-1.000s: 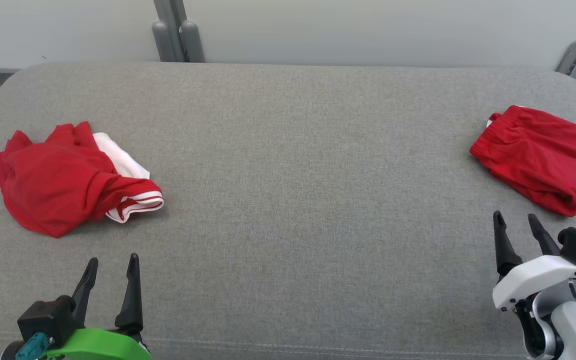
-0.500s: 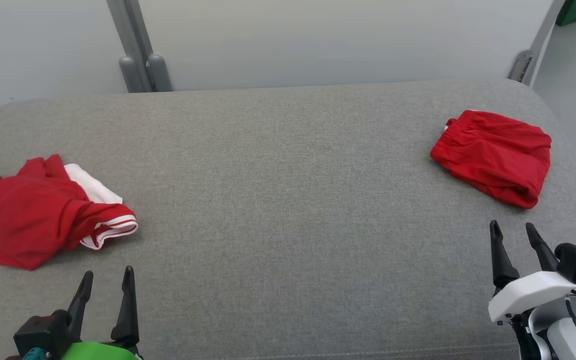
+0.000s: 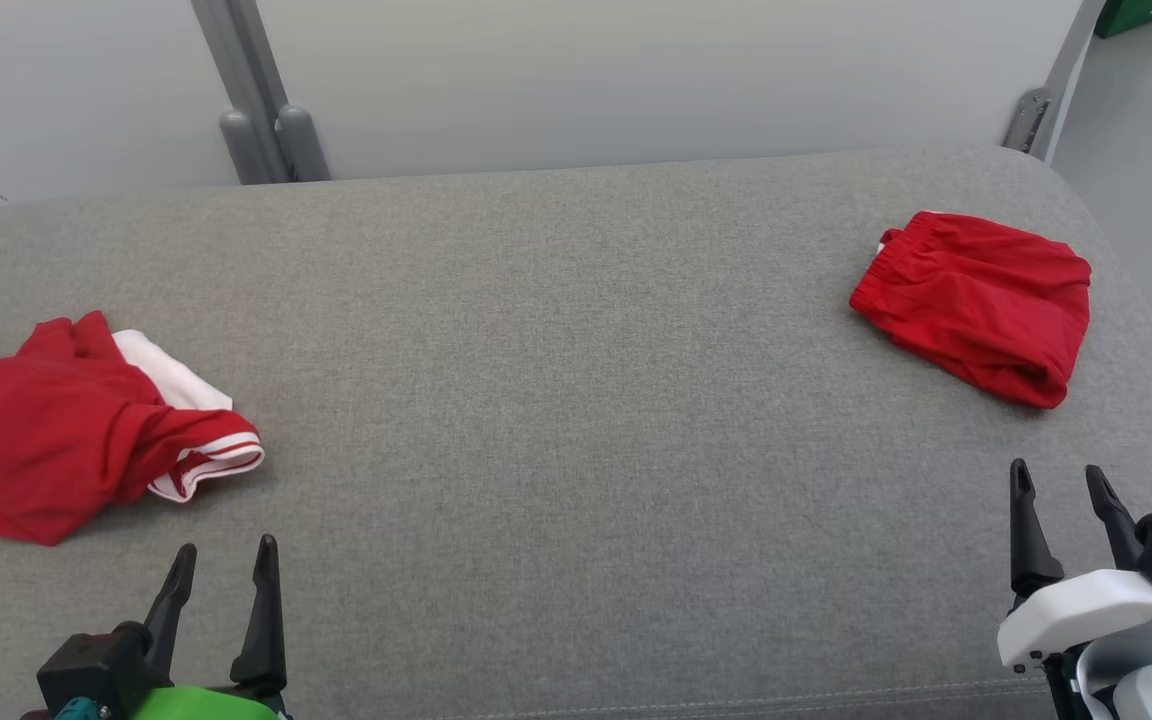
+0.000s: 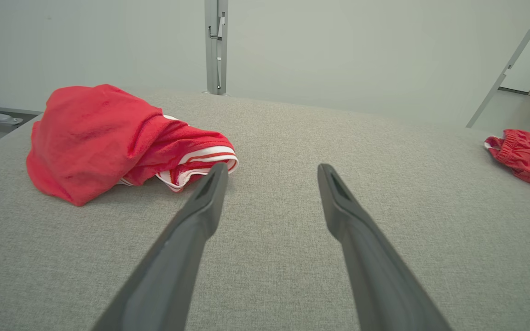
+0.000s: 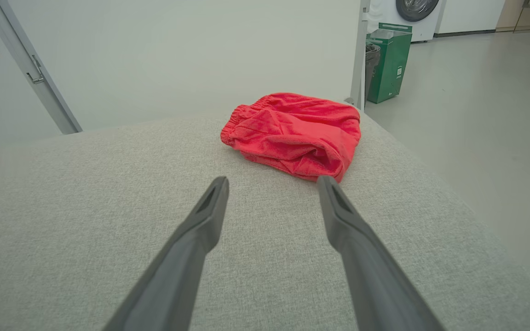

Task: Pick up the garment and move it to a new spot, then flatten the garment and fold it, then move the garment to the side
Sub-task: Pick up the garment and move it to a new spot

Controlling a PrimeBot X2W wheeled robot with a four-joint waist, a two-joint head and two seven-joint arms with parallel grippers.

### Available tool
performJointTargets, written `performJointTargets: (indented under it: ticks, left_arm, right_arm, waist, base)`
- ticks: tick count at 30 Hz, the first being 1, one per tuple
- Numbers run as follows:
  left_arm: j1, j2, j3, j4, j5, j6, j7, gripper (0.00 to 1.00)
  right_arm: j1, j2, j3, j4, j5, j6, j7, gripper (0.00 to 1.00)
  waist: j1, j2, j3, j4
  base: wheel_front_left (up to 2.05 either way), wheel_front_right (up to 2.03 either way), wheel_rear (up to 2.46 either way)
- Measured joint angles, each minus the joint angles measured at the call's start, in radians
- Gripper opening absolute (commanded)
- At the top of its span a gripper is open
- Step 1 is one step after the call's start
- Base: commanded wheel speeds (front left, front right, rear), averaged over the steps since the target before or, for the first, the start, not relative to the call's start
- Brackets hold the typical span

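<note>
Red cloth lies in two heaps on the grey bench. At the left edge sits the crumpled garment, red with white-striped trim, bunched and untouched. I judge it the piece to be worked, and none of its steps looks begun: pick-up, move, flattening, folding and setting aside are all left. Near the far right corner the folded shorts lie in a compact bundle, which reads as a piece already finished and put aside. The left gripper hovers by the near edge, near the crumpled garment but clear of it, fingers spread and empty. The right gripper, by the near right corner, is likewise spread and empty. Count: two garments, two grippers, one bench.
</note>
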Motion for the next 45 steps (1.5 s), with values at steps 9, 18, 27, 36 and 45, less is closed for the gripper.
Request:
performJointTargets:
  ticks: [9,18,27,36,45]
  left_arm:
    - [-0.004,0.001,0.014,0.0,0.0,-0.004,-0.005,1.0]
    - [-0.005,0.011,0.051,0.011,0.0,-0.004,-0.009,1.0]
    - [-0.004,0.02,0.077,0.016,-0.002,-0.003,-0.013,1.0]
    - [-0.004,0.024,0.111,0.025,-0.018,-0.002,-0.017,1.0]
    - [-0.004,0.023,0.143,0.029,-0.046,-0.002,-0.022,1.0]
  right_arm:
    - [0.011,-0.011,0.078,-0.051,-0.072,0.0,0.0,1.0]
    - [-0.048,-0.024,0.185,-0.069,-0.129,0.044,0.012,1.0]
    - [-0.07,-0.001,0.226,-0.069,-0.137,0.064,0.04,1.0]
    - [-0.102,0.01,0.247,-0.069,-0.144,0.068,0.061,1.0]
    - [-0.129,0.013,0.259,-0.083,-0.155,0.076,0.086,1.0]
  waist:
    - [0.0,0.0,0.004,0.05]
    - [0.0,0.0,0.003,0.157]
    - [0.0,0.0,0.0,0.265]
    - [0.0,0.0,0.01,0.345]
    - [0.0,0.0,0.033,0.35]
  base:
    - [0.0,0.0,0.0]
    - [0.0,0.0,0.0]
    - [0.0,0.0,0.0]
    - [0.0,0.0,0.0]
    - [0.0,0.0,0.0]
